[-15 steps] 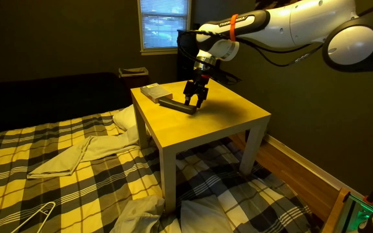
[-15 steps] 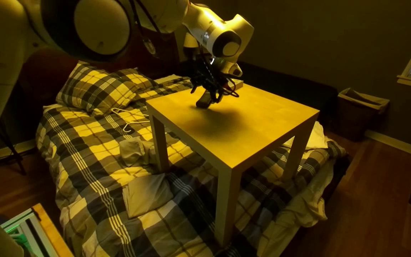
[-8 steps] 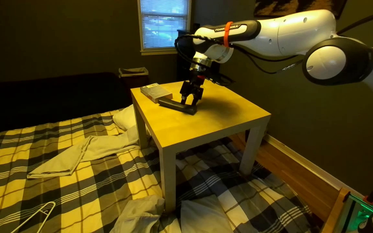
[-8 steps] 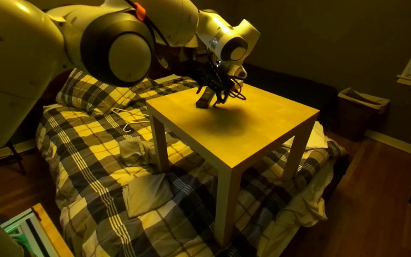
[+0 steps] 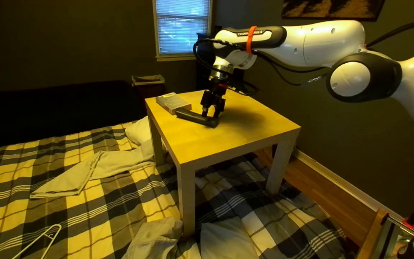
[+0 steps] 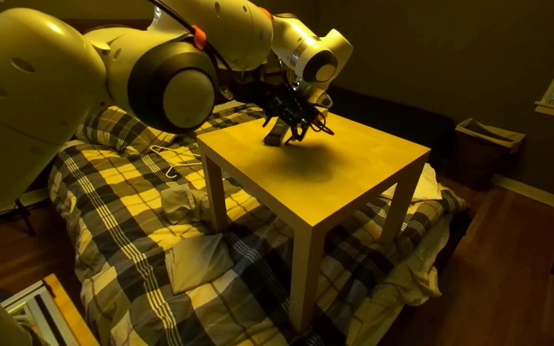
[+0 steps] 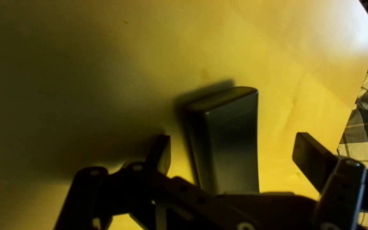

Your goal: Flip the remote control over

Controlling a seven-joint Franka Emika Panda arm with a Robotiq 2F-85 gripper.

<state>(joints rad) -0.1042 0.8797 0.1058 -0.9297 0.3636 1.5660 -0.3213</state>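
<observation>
One plaid-covered bed [image 5: 113,201] stretches beneath the desk [image 5: 199,144]. Over the desk I hold my hand [image 7: 233,143], fingers [image 7: 313,159] spread wide, gripping nothing. Near a corner of the desk sits a pale box [image 5: 174,103]. On the desk, one end between my fingers with gaps either side, lies the dark remote control [image 5: 194,117].

The white arm [image 6: 243,41] extends above the bench [image 5: 199,144], with its elbow [image 5: 365,77] bent and higher than the bench. From there, the forearm [image 5: 300,43] looks almost parallel to the bench top. The wrist [image 5: 241,58] is over the bench and bent downward, so that the tool [image 7: 232,143] points toward the bench surface. Its two dark fingers [image 7: 313,159] are spread well apart, near the bench; whether they touch it, I cannot tell.
</observation>
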